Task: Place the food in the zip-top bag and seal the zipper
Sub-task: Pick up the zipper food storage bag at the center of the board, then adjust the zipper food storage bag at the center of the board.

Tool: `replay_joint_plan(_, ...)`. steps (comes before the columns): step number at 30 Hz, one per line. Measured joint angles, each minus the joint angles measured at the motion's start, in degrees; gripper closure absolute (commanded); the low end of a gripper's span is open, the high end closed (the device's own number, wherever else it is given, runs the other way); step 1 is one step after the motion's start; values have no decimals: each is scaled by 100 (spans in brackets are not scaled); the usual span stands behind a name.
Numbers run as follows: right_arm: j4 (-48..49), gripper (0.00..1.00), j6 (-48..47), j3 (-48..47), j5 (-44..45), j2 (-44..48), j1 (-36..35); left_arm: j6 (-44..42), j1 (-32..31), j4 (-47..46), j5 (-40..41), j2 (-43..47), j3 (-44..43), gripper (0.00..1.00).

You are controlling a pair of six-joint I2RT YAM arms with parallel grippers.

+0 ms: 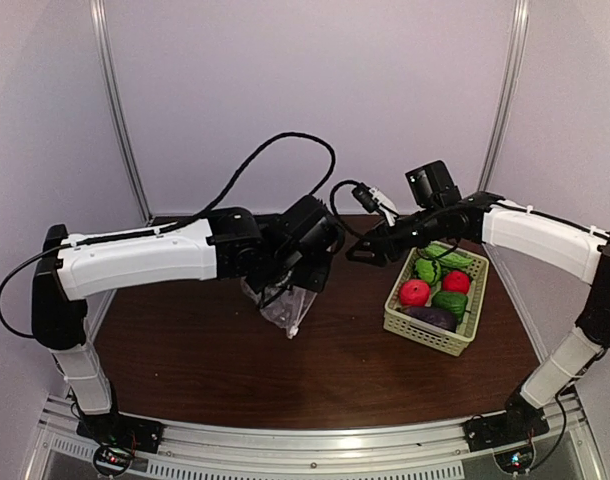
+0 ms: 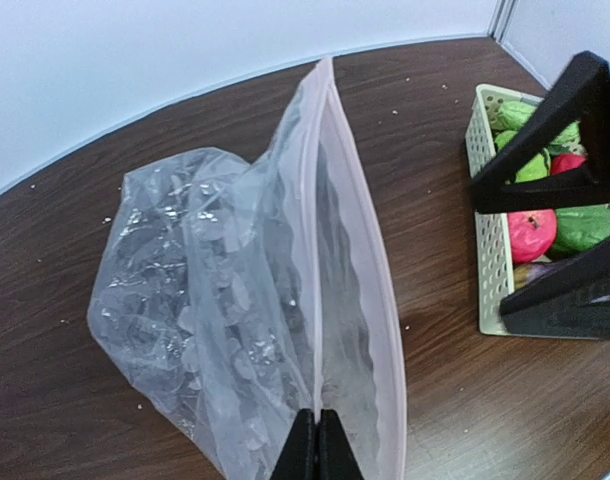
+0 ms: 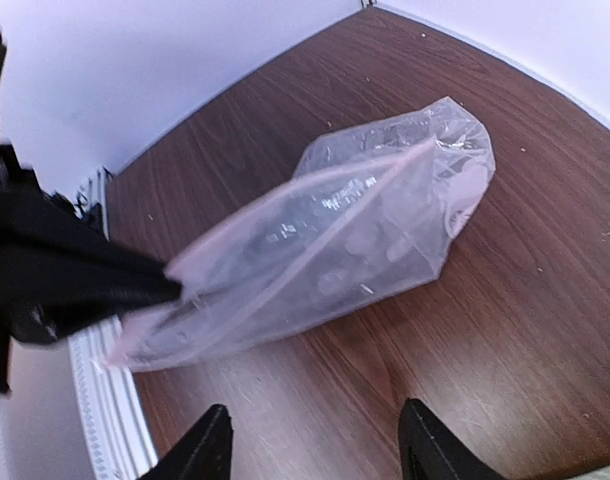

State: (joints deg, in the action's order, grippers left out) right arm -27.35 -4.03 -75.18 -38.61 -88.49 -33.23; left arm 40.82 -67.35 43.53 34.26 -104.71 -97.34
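The clear zip-top bag (image 1: pixel 283 305) hangs from my left gripper (image 1: pixel 288 277), its bottom above the table. In the left wrist view my left gripper (image 2: pixel 317 445) is shut on one lip of the zipper (image 2: pixel 311 200). The other lip (image 2: pixel 383 300) bows away, so the mouth gapes a little. The bag (image 2: pixel 205 320) looks empty. My right gripper (image 1: pixel 361 252) hovers open to the bag's right and holds nothing. Its wrist view shows the bag (image 3: pixel 375 235) ahead of the open gripper (image 3: pixel 315 445). The food, red (image 1: pixel 415 292), green (image 1: pixel 450 302) and purple (image 1: pixel 432 317) pieces, lies in a basket.
The pale green perforated basket (image 1: pixel 425 338) stands at the right of the brown table, under my right forearm. It also shows in the left wrist view (image 2: pixel 490 250), behind my right gripper's black fingers (image 2: pixel 550 120). White walls close the back and sides.
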Motion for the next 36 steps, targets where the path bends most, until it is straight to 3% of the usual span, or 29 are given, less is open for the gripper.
replay_joint_plan(7, 866, 33, 1495, -232, -647, -431, -131, 245, 0, -999, -203, 2, 350, 100)
replay_joint_plan(11, 1029, 45, 1910, -247, -638, -505, -190, 376, 0, -1355, -223, 26, 396, 100)
replay_joint_plan(17, 1067, 54, 2282, -247, -262, -518, -227, 562, 0, -1580, -195, 155, 603, 100)
replay_joint_plan(22, 1038, 49, 2400, -216, 103, -516, -243, 678, 0, -1705, -120, 275, 765, 100)
replay_joint_plan(28, 1038, 51, 2406, -39, 144, -520, -284, 732, 0, -1947, -79, 376, 966, 100)
replay_joint_plan(30, 1038, 59, 2389, -42, 190, -529, -354, 730, 0, -2015, -81, 389, 1008, 100)
replay_joint_plan(34, 981, 95, 2406, -66, 511, -605, -588, 730, 0, -2216, -61, 404, 1113, 100)
replay_joint_plan(36, 907, 100, 2402, -70, 748, -638, -647, 732, 0, -2243, 15, 407, 1132, 100)
